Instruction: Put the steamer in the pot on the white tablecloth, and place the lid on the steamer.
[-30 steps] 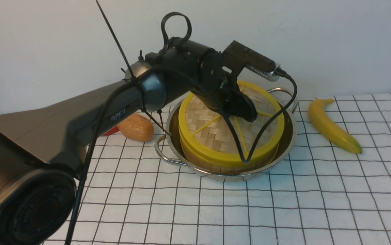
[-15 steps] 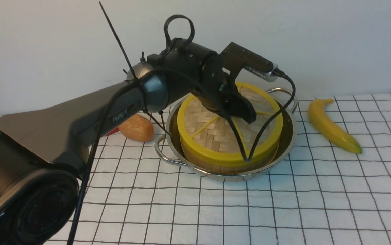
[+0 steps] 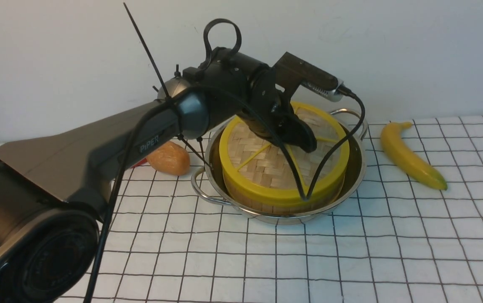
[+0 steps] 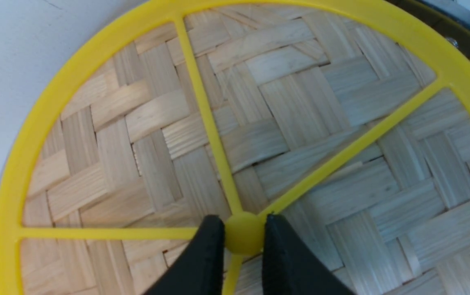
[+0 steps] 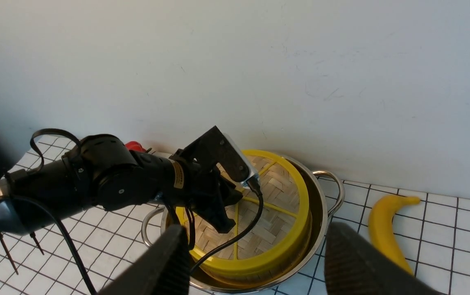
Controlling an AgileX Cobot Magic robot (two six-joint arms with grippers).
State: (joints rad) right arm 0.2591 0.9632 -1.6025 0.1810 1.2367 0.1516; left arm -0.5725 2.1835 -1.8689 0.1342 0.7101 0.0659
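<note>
- steamer (image 3: pixel 266 205): sitting inside pot (image 3: pixel 353 176), on white tablecloth (image 3: pixel 309 261), toward far edge of tabletop.
- lid (image 3: pixel 262 168): lying flat on steamer, covering it.
- left hand (image 4: pixel 242 229): pinching lid's yellow centre hub between both fingertips.
- right hand (image 5: pixel 257 231): hanging clear of pot, fingers spread wide, empty.
- banana (image 3: pixel 410 155): lying between pot and right edge.
- bread roll (image 3: pixel 168 158): lying just left of pot.

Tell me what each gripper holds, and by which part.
Left gripper pinches the lid by its yellow centre hub; right gripper is open, holding nothing.
</note>
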